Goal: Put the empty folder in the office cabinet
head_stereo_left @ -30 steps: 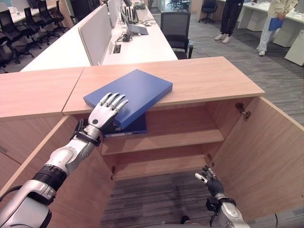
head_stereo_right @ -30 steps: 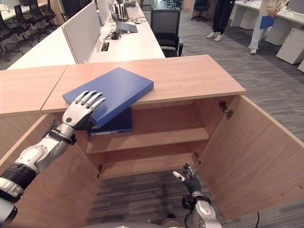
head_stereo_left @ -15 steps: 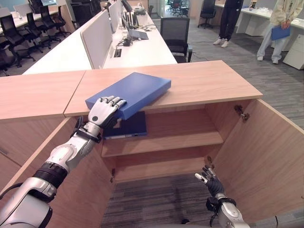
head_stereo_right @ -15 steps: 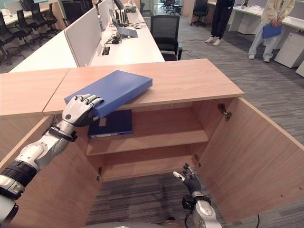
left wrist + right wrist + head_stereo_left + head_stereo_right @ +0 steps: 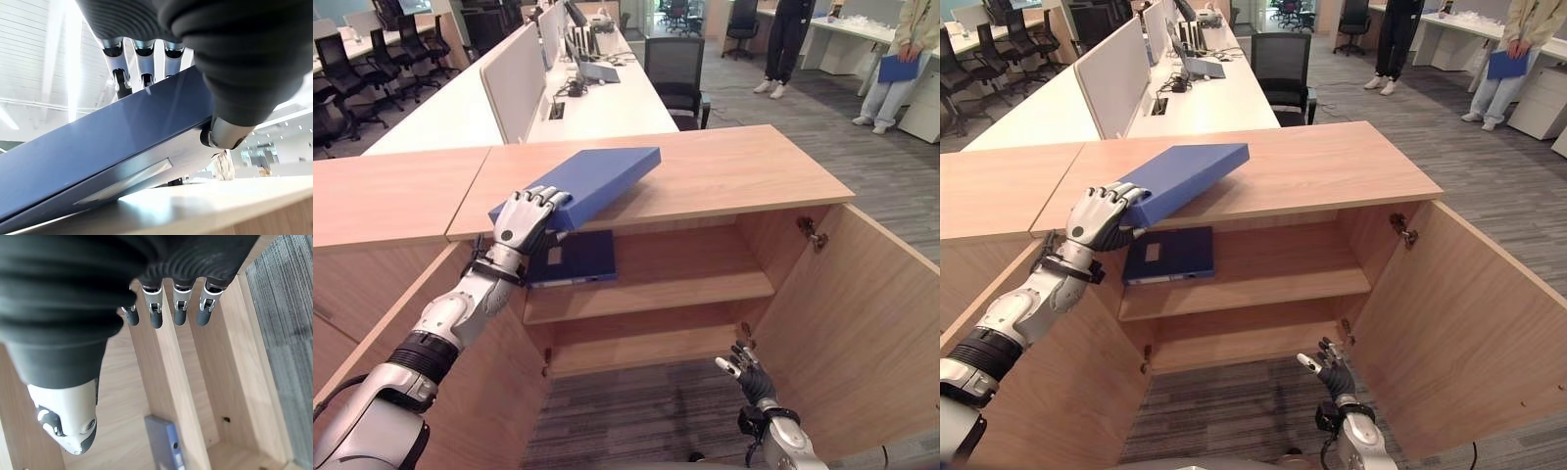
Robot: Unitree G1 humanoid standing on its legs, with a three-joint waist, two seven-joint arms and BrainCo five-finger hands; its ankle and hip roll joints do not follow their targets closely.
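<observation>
- Blue folder [image 5: 592, 180]: near end lifted and tilted; far end seems to rest on the cabinet top [image 5: 734, 166], toward its back edge and toward its left side.
- Left hand [image 5: 521, 221]: gripping the folder's near corner, fingers curled over the upper face, thumb beneath. Left wrist view confirms this: fingers [image 5: 142, 73] on the blue cover, thumb [image 5: 230, 132] under its edge.
- Second blue folder [image 5: 1170, 255]: lies flat on the upper shelf [image 5: 1263, 279], left side of the compartment, directly below the held one. It also shows in the right wrist view [image 5: 166, 440].
- Cabinet: wooden, both doors swung open. Right door [image 5: 862, 294] stands wide; left door [image 5: 460, 382] sits beside the left arm. Lower shelf [image 5: 646, 343] is bare.
- Right hand [image 5: 1330, 370]: low, in front of the cabinet's bottom, well apart from both folders. Fingers are relaxed and spread, holding nothing; right wrist view shows them straight [image 5: 178, 308].
- Background: white desks [image 5: 597, 98] with partitions behind the cabinet, a black office chair [image 5: 675, 64], grey carpet [image 5: 803, 108].
- Two people stand at the far right; one [image 5: 906, 49] holds a blue folder.
</observation>
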